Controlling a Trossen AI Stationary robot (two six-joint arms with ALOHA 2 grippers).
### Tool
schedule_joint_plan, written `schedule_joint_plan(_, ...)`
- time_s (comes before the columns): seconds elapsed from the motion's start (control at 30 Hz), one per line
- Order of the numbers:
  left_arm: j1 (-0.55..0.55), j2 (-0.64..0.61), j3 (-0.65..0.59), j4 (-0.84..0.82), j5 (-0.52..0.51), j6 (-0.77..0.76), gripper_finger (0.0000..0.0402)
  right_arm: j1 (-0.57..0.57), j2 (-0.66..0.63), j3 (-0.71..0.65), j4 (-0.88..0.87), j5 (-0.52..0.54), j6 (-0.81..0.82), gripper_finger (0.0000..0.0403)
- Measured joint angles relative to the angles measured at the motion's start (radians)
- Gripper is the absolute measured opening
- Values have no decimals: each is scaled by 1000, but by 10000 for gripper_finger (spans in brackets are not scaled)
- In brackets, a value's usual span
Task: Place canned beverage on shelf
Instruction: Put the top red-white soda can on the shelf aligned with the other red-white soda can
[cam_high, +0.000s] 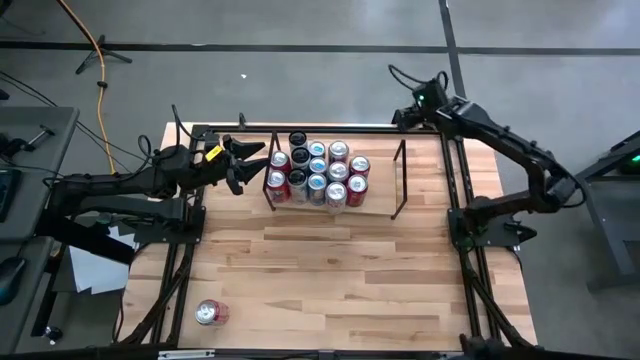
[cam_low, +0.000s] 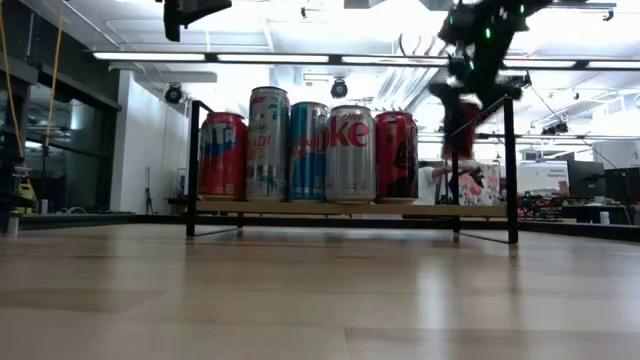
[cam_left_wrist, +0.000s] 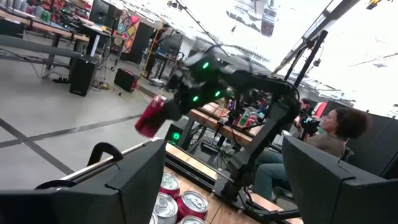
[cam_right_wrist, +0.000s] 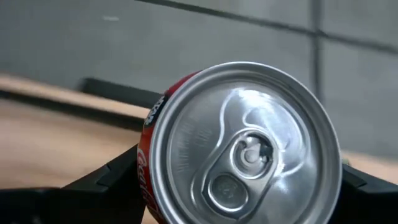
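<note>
The shelf (cam_high: 385, 195) stands at the table's far middle, with several upright cans (cam_high: 318, 175) crowded on its left part. My right gripper (cam_right_wrist: 236, 193) is raised near the far right corner, beyond the shelf's right end, and is shut on a red canned beverage (cam_left_wrist: 149, 118). That can shows as a red blur (cam_low: 460, 125) in the low view. My left gripper (cam_high: 245, 162) hovers open, with nothing in it, beside the shelf's left end. My right gripper pinches the red can's side wall (cam_right_wrist: 147, 171) between its two fingers, one finger (cam_right_wrist: 102, 183) on each side, just below the top rim. The can's silver top (cam_right_wrist: 245, 149) faces back toward the wrist. The can is tilted and lifted clear of table and shelf.
One more red can (cam_high: 210, 313) lies on the wood near the table's front left. A black rail frame (cam_high: 455, 190) edges the table. The shelf's right part is bare. A person (cam_left_wrist: 336, 134) sits beyond the table.
</note>
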Motion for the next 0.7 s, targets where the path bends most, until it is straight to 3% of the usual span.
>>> schedule_joint_plan(0.17,0,0,0,0,0,0,275,87,19,150,-17,-149,-158,298)
schedule_joint_plan(0.43,0,0,0,-1,0,-1,275,242,188,322,-166,-336,-362,298)
schedule_joint_plan(0.7,0,1,0,-1,0,-1,275,307,298,326,-249,-342,-442,298)
